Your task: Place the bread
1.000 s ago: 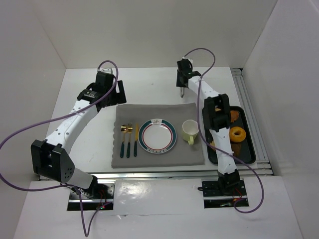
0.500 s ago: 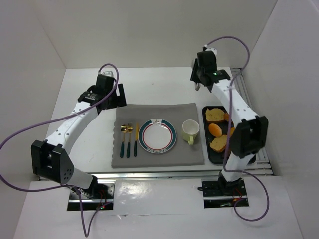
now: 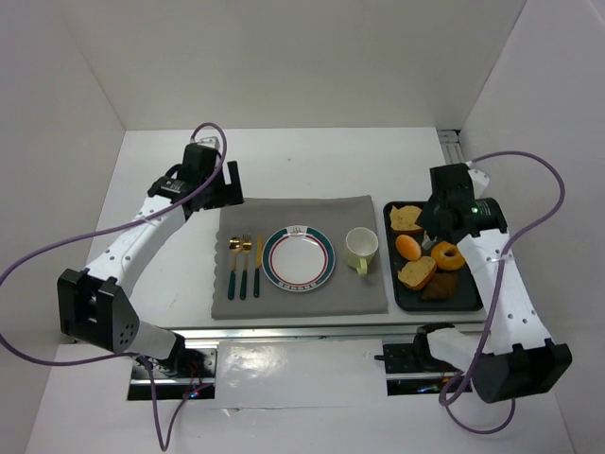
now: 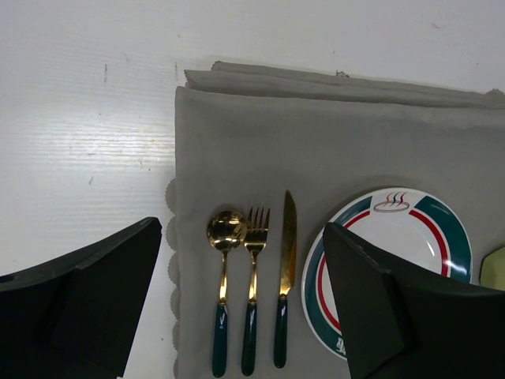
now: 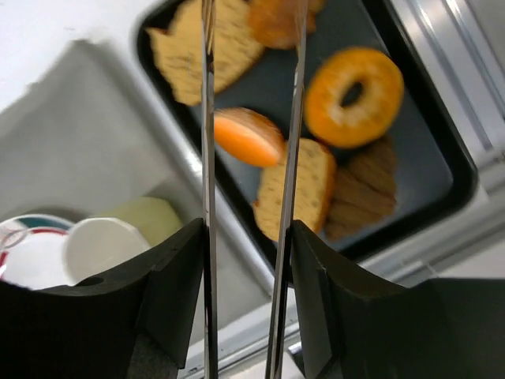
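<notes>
Slices of bread lie in a black tray at the right, along with an orange bun, a glazed doughnut and a dark piece. My right gripper is above the tray's left half, shut on metal tongs. The two blades stand apart and run over the bun and a bread slice; nothing is between them. A white plate with a green and red rim lies bare on the grey mat. My left gripper hovers open over the mat's far left corner.
A pale green cup stands between plate and tray. A spoon, fork and knife with dark green handles lie left of the plate. The grey mat covers the table's middle. An aluminium rail runs along the tray's right side; white walls enclose the table.
The right arm has swung from the far middle of the table to the right and risen over the tray. The tongs' blades have spread a little. The left arm has not moved.
</notes>
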### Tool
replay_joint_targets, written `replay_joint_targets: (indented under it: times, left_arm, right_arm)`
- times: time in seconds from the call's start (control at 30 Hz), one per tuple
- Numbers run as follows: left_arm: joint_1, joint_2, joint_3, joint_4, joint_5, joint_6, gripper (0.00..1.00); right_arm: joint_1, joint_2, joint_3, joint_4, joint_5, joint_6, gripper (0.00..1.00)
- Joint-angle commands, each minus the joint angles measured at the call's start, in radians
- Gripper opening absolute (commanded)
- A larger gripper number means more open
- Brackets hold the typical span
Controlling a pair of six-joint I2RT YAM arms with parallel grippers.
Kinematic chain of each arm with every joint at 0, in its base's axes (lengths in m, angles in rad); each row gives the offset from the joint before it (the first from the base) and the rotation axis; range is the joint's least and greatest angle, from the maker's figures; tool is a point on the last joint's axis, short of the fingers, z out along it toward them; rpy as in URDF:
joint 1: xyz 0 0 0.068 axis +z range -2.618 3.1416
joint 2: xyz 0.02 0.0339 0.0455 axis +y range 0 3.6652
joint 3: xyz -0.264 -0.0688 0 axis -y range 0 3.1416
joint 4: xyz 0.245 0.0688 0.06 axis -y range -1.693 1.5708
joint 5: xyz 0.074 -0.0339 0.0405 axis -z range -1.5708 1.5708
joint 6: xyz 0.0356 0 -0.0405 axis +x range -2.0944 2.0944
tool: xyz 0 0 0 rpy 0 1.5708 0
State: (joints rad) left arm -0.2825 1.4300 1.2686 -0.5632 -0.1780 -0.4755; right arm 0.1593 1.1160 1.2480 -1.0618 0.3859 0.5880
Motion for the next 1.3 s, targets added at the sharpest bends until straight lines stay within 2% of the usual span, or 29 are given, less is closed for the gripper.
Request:
replay_joint_targets:
  times: [0.0,0.4,0.73,0.93,1.03,1.13,1.27]
  left_arm:
    - [-0.003,-0.011,-0.02,0.029,0.044,0.006,0.97]
    - [-0.021,0.007,-0.029,0.029,0.063,0.006,0.97]
    - [-0.04,0.026,-0.029,0.029,0.063,0.006,0.97]
    - [-0.049,0.047,-0.02,0.029,0.074,0.006,0.97]
    - [-0.058,0.047,-0.02,0.029,0.074,0.006,0.97]
    - [-0.058,0.047,-0.02,0.029,0.074,0.006,0.97]
    - [-0.058,0.056,-0.009,0.029,0.065,0.006,0.97]
  right_arm:
    - [-0.067,-0.005,-0.054,-0.069,-0.021,0.038,0.53]
    - [-0.24,0.088,-0.074,0.155,-0.159,-0.114,0.58]
    - [-0.27,0.151,-0.124,0.282,-0.206,-0.134,0.58]
    - [-0.282,0.17,-0.159,0.303,-0.216,-0.114,0.58]
    - [-0.291,0.159,-0.17,0.315,-0.206,-0.105,0.45]
    - [-0.291,0.139,-0.15,0.306,-0.184,-0.105,0.26]
    - [-0.291,0.104,-0.107,0.27,-0.174,-0.115,0.22]
